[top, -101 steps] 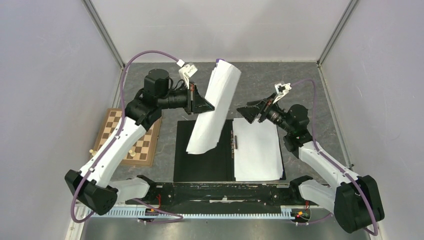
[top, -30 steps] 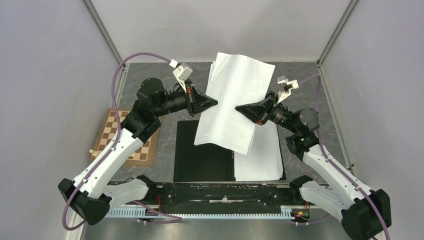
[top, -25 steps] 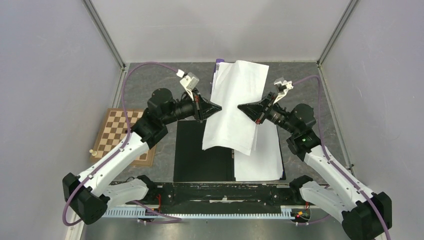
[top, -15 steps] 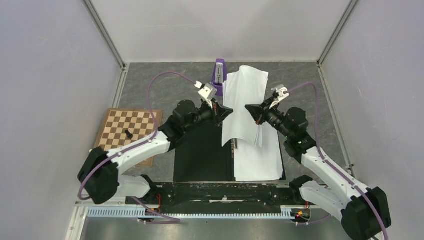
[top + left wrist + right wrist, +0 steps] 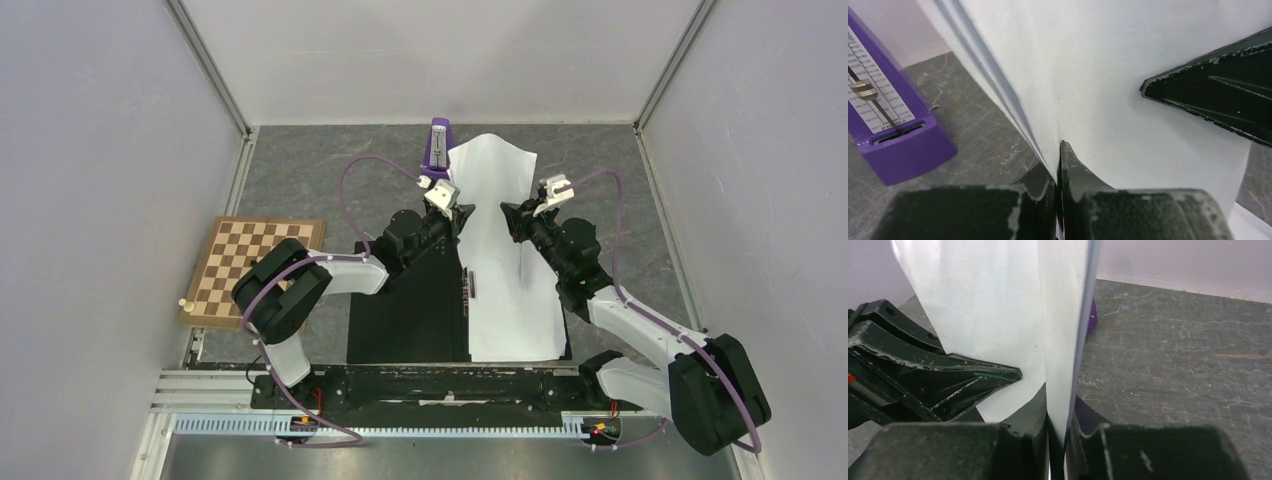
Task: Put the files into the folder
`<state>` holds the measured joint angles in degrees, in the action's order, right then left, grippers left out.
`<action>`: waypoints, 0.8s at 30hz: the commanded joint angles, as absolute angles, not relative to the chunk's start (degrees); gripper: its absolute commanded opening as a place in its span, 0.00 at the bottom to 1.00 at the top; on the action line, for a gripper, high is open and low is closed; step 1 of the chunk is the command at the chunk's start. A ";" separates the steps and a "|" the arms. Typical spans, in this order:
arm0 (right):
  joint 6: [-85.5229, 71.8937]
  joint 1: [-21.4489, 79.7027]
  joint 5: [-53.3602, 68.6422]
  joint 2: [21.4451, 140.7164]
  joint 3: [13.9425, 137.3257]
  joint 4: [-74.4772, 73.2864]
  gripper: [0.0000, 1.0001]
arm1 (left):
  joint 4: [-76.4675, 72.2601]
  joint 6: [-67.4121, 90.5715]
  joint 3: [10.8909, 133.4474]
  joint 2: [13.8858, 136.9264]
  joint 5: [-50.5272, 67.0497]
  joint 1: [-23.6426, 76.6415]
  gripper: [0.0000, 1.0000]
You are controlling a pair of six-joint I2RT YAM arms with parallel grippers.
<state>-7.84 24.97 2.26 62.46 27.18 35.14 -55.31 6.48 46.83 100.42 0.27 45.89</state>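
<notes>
Step in hand: placing files [image 5: 490,180] in folder [image 5: 405,310]. L gripper [image 5: 458,213] & R gripper [image 5: 512,212] each pinched on a side edge; sheets held near-upright over right half, far end. Next: lower flat, square to clip [image 5: 470,287], open both w/o creasing

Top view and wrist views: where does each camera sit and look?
Top external: above and behind the robot, looking down on the table; left arm, right arm, left gripper, right gripper, sheets, folder show.
Left wrist: on the left arm, looking past its own gripper at the sheets and a purple metronome.
Right wrist: on the right arm, looking past its own gripper at the sheets.
Shared: both wrist views show the sheets and the opposite gripper.
</notes>
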 commanded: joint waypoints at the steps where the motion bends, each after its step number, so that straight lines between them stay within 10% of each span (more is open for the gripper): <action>1: -7.22 25.14 0.35 63.76 26.46 41.43 0.17 | -63.01 -2.21 49.88 100.90 -2.37 46.23 0.11; 24: -8.85 25.14 -0.99 62.06 22.16 41.25 0.36 | -58.63 -0.86 46.86 100.10 -4.08 46.41 0.40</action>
